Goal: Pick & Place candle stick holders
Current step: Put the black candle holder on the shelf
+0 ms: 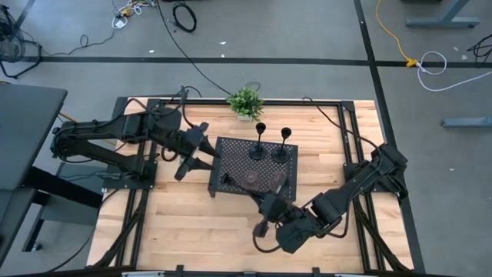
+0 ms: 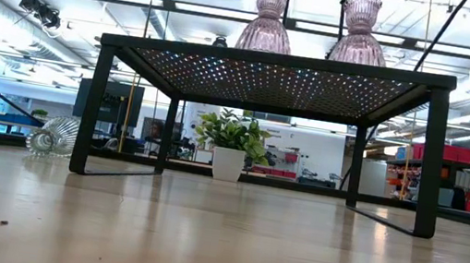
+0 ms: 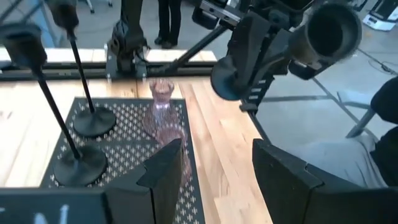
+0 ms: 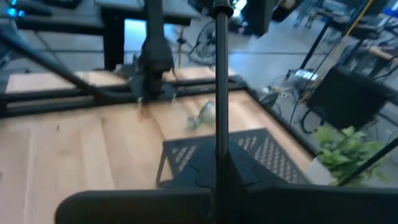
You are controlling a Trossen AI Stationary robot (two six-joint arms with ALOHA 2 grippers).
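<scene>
A black perforated tray (image 1: 231, 154) stands mid-table. On its far half two slim black stemmed holders (image 1: 260, 146) (image 1: 283, 150) stand upright on their round bases (image 3: 93, 121) (image 3: 78, 165). On its near half stand two pinkish glass cups (image 2: 269, 15) (image 2: 359, 29). Another glass cup (image 4: 202, 115) lies on its side on the wood left of the tray. My right gripper (image 1: 265, 209), by the tray's near right corner, is shut on a third black holder (image 4: 217, 74). My left gripper (image 3: 211, 174) hovers open off the tray's left edge, touching nothing. My right gripper pinches the black holder's thin stem (image 4: 217, 134) between its two shut fingers, which lie across it. The stem runs on past the fingers to its small cup end (image 4: 217, 9). Its round base shows on the other side of the fingers. The holder is lifted clear of table and tray.
A small green potted plant (image 1: 246, 102) stands on the table beyond the tray's far edge. Bare wood lies in front of the tray and to its left. A black frame (image 1: 350, 104) borders the tabletop. A person's legs (image 3: 165, 22) show beyond the table.
</scene>
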